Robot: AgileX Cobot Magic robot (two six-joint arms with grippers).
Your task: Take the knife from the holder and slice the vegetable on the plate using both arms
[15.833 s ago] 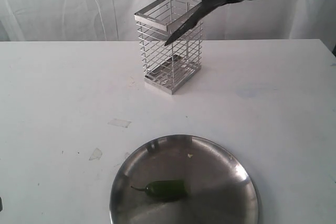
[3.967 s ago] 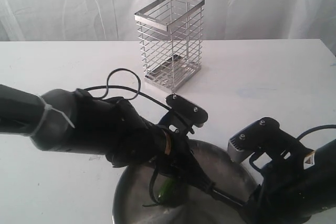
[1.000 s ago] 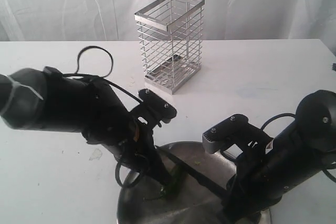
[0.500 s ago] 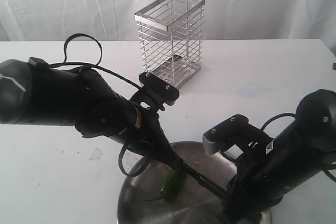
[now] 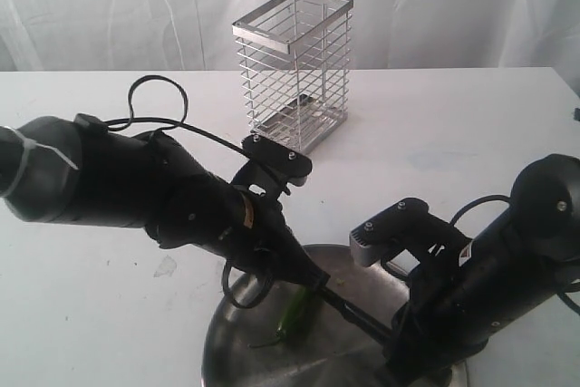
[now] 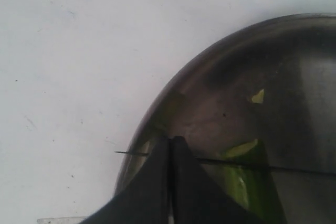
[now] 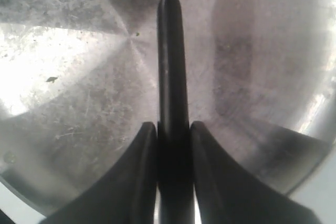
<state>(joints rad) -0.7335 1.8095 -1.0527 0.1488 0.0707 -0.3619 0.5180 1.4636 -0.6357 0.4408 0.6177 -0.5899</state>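
Plate (image 5: 237,337) holds vegetable (image 5: 296,313); holder (image 5: 292,70) empty. Right gripper (image 7: 169,129) clamped on knife (image 7: 170,56); left gripper (image 6: 171,148) together.

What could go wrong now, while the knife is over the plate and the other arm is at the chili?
1. The left gripper looks shut beside the chili, not on it; the chili may roll under the blade.
2. The knife, clamped in the right gripper, has its blade pinched in the left gripper; the two may pull against each other.
3. A hard cut may push the plate across the table.

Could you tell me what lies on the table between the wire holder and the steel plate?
Nothing rests there: in the exterior view, bare white table separates the holder from the plate; only the left arm's bracket overhangs it.
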